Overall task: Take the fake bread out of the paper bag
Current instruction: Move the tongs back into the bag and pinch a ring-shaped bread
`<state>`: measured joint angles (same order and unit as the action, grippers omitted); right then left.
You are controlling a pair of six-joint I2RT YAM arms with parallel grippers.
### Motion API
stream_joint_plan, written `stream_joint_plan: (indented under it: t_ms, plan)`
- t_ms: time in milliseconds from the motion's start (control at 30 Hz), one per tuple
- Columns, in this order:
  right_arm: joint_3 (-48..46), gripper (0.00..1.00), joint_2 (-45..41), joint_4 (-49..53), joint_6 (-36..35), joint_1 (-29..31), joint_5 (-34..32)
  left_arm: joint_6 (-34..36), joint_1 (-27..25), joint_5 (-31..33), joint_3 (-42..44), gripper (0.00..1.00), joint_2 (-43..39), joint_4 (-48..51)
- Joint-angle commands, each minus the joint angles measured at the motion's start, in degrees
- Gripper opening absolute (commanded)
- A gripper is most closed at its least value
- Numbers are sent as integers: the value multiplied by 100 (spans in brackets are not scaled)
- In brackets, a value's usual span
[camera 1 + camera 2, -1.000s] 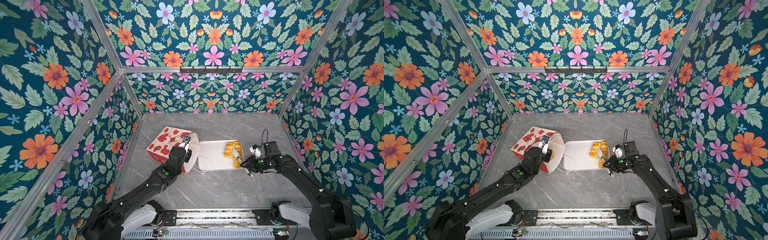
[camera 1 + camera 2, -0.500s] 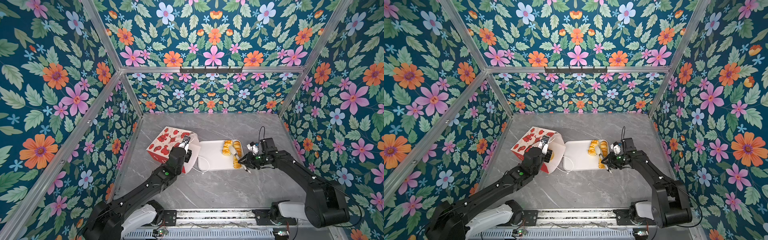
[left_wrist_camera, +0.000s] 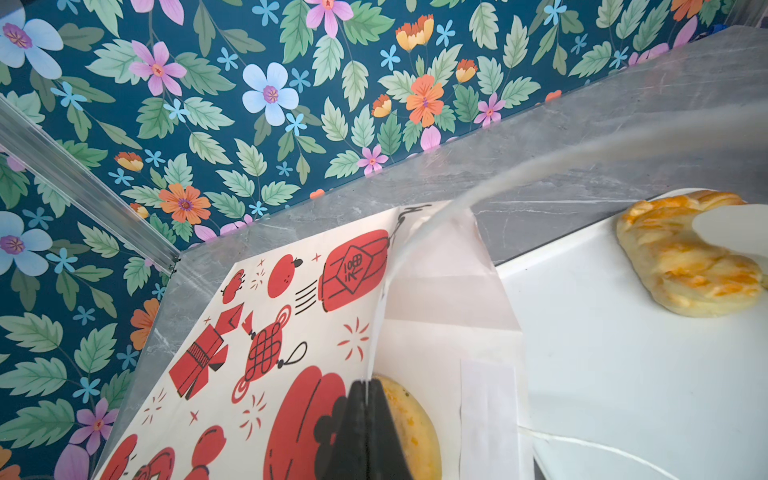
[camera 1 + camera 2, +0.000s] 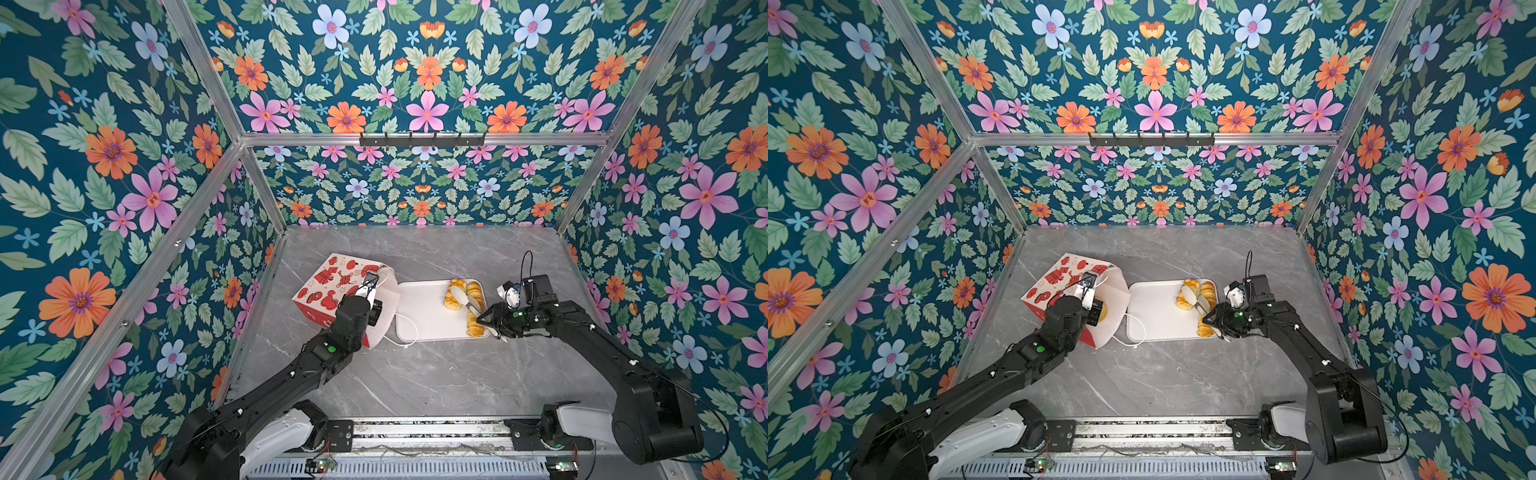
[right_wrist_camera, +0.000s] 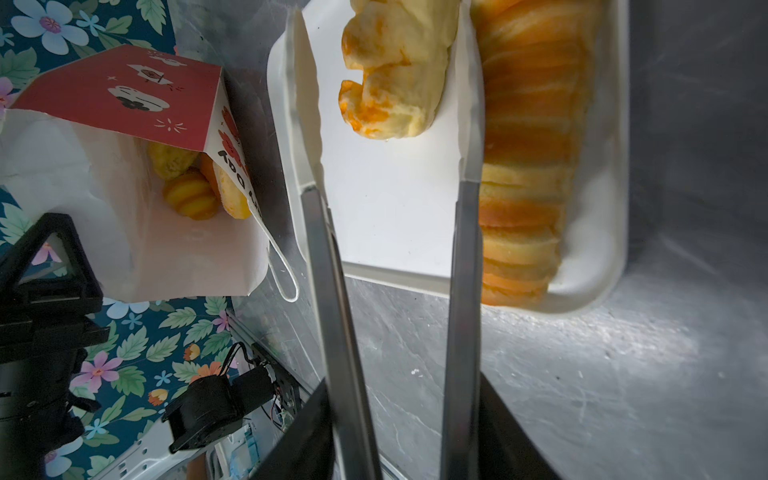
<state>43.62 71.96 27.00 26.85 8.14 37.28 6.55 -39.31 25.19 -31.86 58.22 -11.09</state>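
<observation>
2 golden-orange toy bread loaves [image 5: 528,124] on white rectangular tray [image 5: 382,199]; 3 toy pastries [image 5: 191,201] seen in red-cream paper bag [image 5: 124,95]; 1 metal tongs [image 5: 328,291].

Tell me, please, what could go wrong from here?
The open tongs flank one bread, one blade beside the long loaf: withdrawing could drag either. The cord handle loops by the tray and could snag them. The left gripper pinches the paper bag only by its edge; it may slip.
</observation>
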Motion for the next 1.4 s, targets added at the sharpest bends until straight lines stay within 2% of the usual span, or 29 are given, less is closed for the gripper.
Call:
stream_joint_plan:
  t_ms: [0, 367, 467, 600, 767, 900, 1033, 1367]
  plan:
    - [11, 49, -271, 33, 21, 3, -71, 39, 11, 22, -40, 0, 33, -227]
    - [364, 44, -979, 540, -94, 142, 16, 72, 11, -14, -145, 0, 72, -227]
    - [481, 41, -943, 706, -165, 675, -248, 96, 11, -16, -171, 0, 81, -209]
    - [601, 40, -753, 516, 16, 1701, -455, 114, 11, -30, -206, 0, 101, -167]
    - [1009, 40, -206, 24, 221, 2768, -589, 83, 11, -63, -224, 0, 181, -143]
    - [1470, 44, 544, -382, 222, 3218, -575, 39, 9, -134, -229, 0, 304, -187]
    - [1962, 45, 1265, -539, 123, 3396, -546, 9, 4, -180, -233, 0, 379, -235]
    - [2753, 44, 2641, -644, 64, 3397, -451, -41, 2, -286, -207, 0, 380, -288]
